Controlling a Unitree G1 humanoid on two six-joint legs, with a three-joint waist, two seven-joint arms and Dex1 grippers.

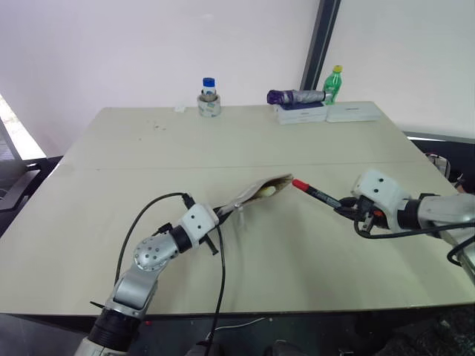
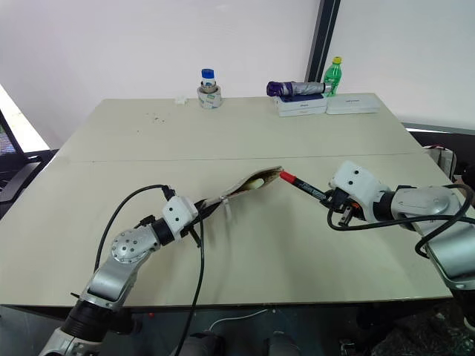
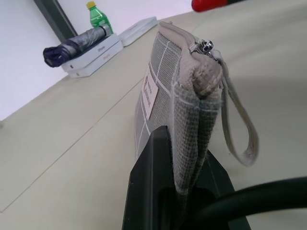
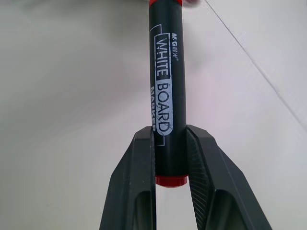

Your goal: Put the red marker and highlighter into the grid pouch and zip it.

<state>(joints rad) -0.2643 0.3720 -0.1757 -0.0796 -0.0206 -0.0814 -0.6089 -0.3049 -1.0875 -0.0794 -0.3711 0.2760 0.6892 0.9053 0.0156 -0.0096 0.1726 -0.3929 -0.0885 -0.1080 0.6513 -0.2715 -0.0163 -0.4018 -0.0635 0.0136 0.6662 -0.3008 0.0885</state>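
Highlighter (image 1: 266, 191) is already in, left gripper (image 3: 184, 191) jaws clamp the grid pouch (image 1: 256, 193), right gripper (image 4: 170, 158) jaws pinch the red marker (image 1: 315, 193), which next needs lining up with the pouch mouth.

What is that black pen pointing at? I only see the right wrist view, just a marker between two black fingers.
Observer: The red marker, held in the right gripper, points its red tip at the open mouth of the grid pouch.
Operator: Who holds the pouch?
Observer: The left gripper is shut on the pouch's closed end, holding it above the table.
Operator: Anything inside already?
Observer: Yes, the yellow highlighter shows in the pouch's mouth.
Operator: Is the zipper closed?
Observer: No, the zipper pull sits by the gripped end.
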